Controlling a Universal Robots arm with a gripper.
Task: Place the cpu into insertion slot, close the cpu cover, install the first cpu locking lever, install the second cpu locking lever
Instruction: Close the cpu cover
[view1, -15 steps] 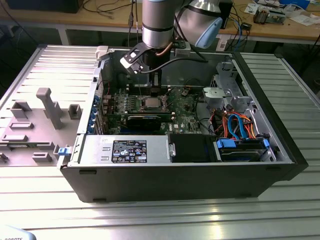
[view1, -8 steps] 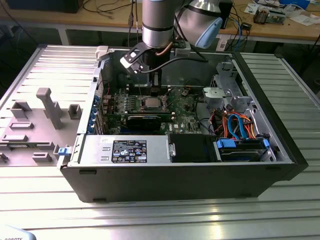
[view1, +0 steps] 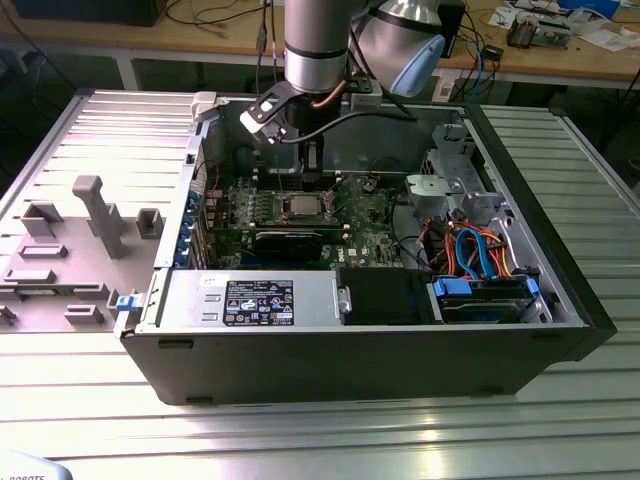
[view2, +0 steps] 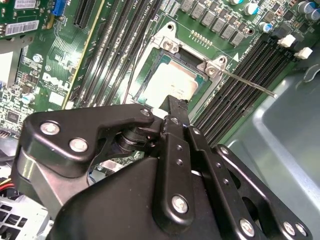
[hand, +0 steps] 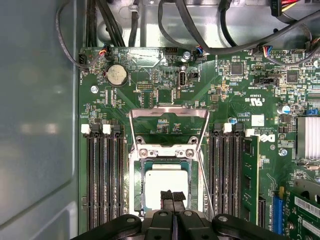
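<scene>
The cpu (hand: 161, 184) lies flat in the insertion slot (view1: 304, 207) on the green motherboard (hand: 235, 100), its dull silver top (view2: 167, 82) showing. The cpu cover (hand: 165, 151), a silver frame, is swung open. My gripper (hand: 172, 196) hangs just above the chip's near edge, its black fingers (view2: 176, 107) shut together with nothing between them. A thin metal lever (view2: 250, 85) sticks out sideways from the socket corner. The raised cover stands at the socket's far end.
Black memory slots (hand: 105, 175) flank the socket on both sides. Cables (hand: 200, 30) cross above the board's far edge. The grey case wall (hand: 35, 125) stands close beside the board. A drive cage with orange and blue cables (view1: 480, 260) is at the exterior view's right.
</scene>
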